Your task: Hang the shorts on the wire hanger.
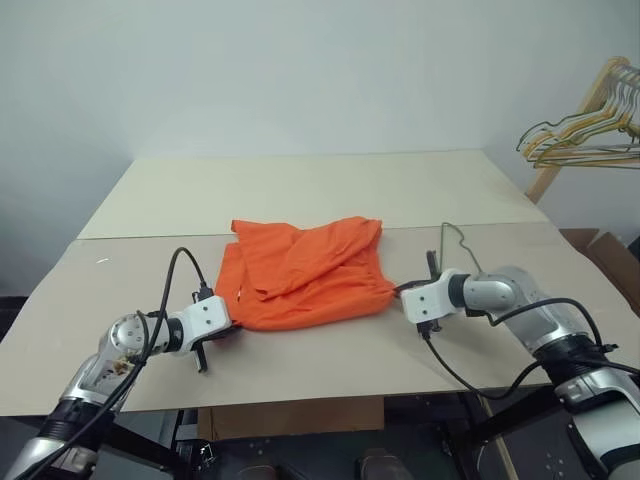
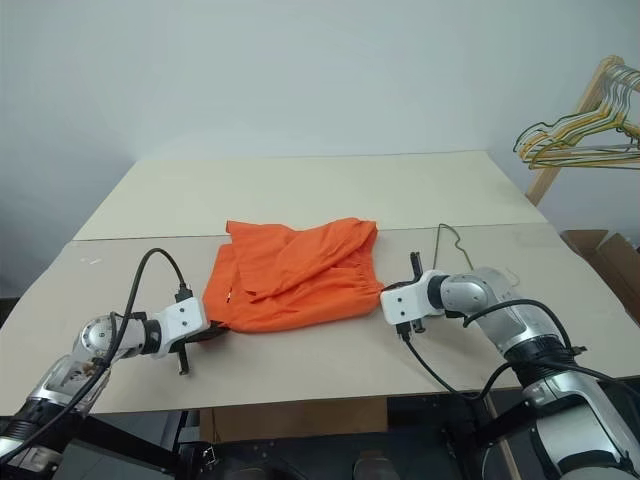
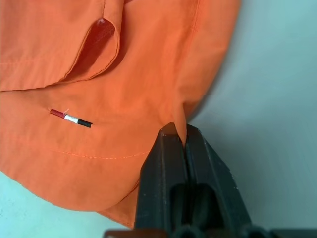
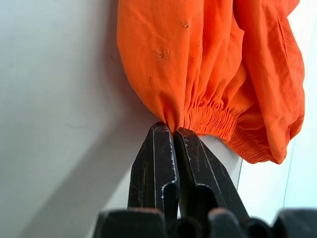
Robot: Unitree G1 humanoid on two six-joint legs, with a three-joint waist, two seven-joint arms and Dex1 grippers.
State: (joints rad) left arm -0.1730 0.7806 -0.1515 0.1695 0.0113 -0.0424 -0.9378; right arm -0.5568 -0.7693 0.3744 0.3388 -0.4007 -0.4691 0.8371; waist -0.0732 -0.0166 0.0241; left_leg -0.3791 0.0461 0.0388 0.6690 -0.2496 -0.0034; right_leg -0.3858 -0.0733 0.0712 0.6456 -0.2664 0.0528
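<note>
Shorts (image 1: 305, 272): crumpled flat on table (image 1: 300, 185).
Left gripper (image 3: 180, 136): clamped on hem edge.
Right gripper (image 4: 173, 129): clamped on fabric beside waistband.
Wire hanger (image 1: 455, 243): on table behind right gripper.

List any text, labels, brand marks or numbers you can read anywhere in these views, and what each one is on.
No readable text, brand or number in any view.
Shorts: a small red, white and black striped tab is stitched on the fabric; it carries no letters.
Left hand and right hand: black fingers unmarked.
Wire hanger, table: no markings visible.
</note>
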